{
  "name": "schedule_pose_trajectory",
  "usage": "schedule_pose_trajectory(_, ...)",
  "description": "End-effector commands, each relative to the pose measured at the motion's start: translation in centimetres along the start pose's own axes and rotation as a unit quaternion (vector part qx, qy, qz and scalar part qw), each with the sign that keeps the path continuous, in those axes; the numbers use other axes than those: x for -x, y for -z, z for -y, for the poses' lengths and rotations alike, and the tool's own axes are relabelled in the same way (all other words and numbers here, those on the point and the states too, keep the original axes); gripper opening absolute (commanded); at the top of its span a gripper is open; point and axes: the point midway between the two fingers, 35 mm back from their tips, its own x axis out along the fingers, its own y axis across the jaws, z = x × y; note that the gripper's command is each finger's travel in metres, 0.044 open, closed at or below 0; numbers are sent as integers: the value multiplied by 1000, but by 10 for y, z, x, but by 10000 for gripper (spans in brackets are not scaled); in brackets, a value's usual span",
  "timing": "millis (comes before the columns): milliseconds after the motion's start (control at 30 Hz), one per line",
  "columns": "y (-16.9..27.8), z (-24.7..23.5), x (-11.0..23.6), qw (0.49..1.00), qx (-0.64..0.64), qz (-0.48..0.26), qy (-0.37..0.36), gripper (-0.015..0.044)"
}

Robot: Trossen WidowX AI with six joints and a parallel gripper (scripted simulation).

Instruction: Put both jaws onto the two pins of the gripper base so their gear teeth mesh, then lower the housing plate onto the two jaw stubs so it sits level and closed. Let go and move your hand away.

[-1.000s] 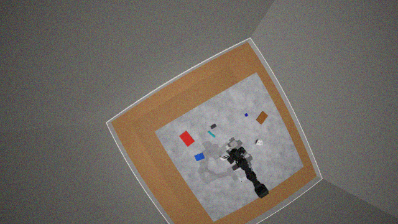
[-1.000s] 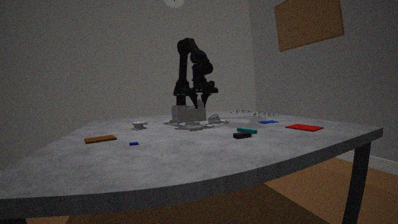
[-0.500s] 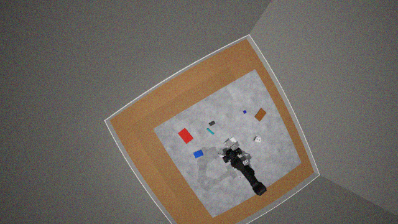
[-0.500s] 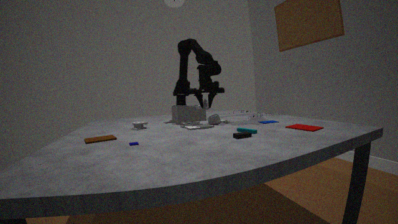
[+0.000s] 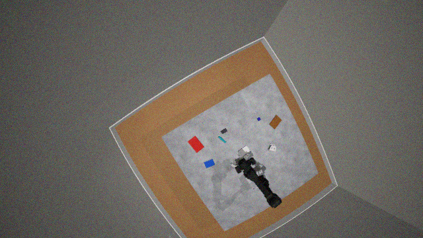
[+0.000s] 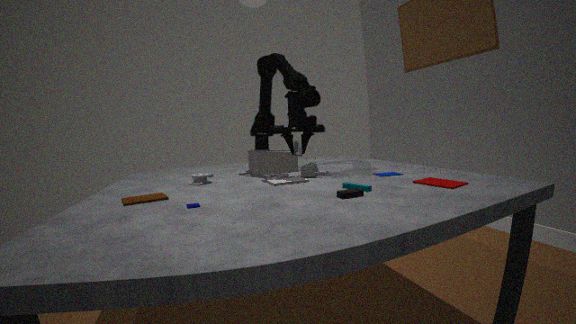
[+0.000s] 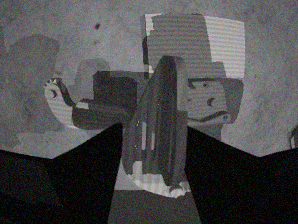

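My gripper [image 6: 298,152] [image 7: 149,129] is shut on a grey jaw [image 6: 297,145] [image 7: 172,90]. The jaw hangs upright between the fingers, above the table. The gripper base [image 5: 244,150] [image 6: 284,182] [image 7: 227,42] lies flat below and ahead in the wrist view; its pin part [image 7: 198,103] is partly hidden by the held jaw. The second jaw [image 6: 310,170] [image 7: 59,107] lies on the table, left of the base in the wrist view. A small whitish piece with short legs, which looks like the housing plate [image 5: 272,147] [image 6: 201,176], stands apart on the table.
A grey block [image 5: 260,169] [image 6: 272,163] stands near the arm. Farther out lie a red plate [image 5: 195,144] [image 6: 441,183], a blue plate [image 5: 209,163], a teal bar [image 5: 222,139], a black block [image 6: 350,193], a brown plate [image 5: 275,121] and a small blue piece [image 6: 193,205].
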Motion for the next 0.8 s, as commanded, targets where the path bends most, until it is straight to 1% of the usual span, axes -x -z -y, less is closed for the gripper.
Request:
schedule_pose_trajectory(0, 1, 0, -1, 1000, -2, -2, -1, 134)
schedule_pose_trajectory(467, 1, 0, -1, 1000, -12, -2, -1, 134)
schedule_pose_trajectory(767, -21, 14, 0, 1000, -12, -1, -1, 134)
